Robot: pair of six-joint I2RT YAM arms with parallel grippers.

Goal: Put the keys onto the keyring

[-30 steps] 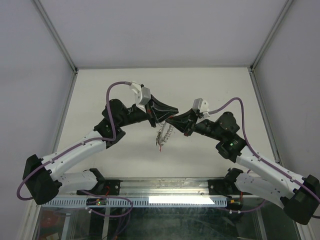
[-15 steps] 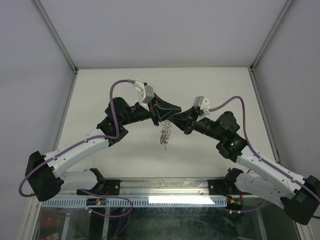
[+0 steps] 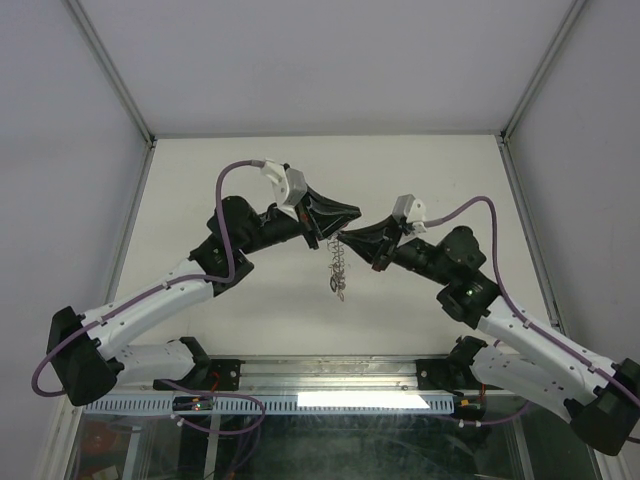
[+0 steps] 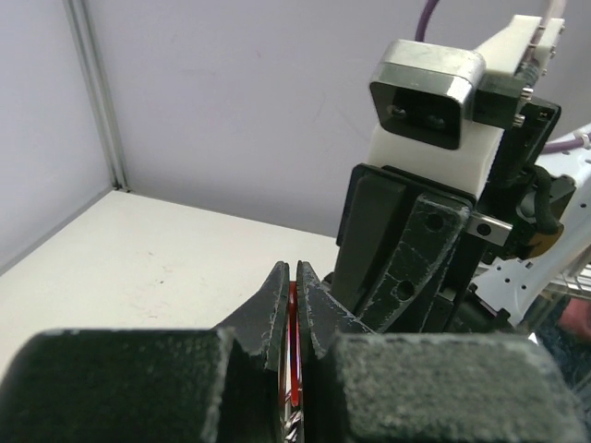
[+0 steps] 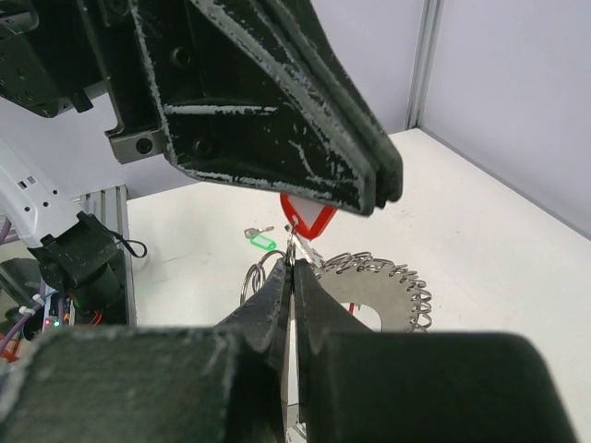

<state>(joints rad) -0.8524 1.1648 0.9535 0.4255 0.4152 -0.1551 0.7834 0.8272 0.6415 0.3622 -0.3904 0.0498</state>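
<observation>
Keyring (image 3: 338, 273) farther right, its red piece (image 4: 292, 337) mostly hidden

Robot lab cell, white panels (image 3: 300, 60), aluminium frame (image 3: 110, 70)

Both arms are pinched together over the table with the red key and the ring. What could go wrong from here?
1. The left gripper holds the red key right at the right gripper. The fingertips nearly touch, so a small push could collide them.
2. The right gripper seems to pinch only thin wire of the keyring, so it may slip.
3. The green key lies on the table, not yet threaded.
</observation>
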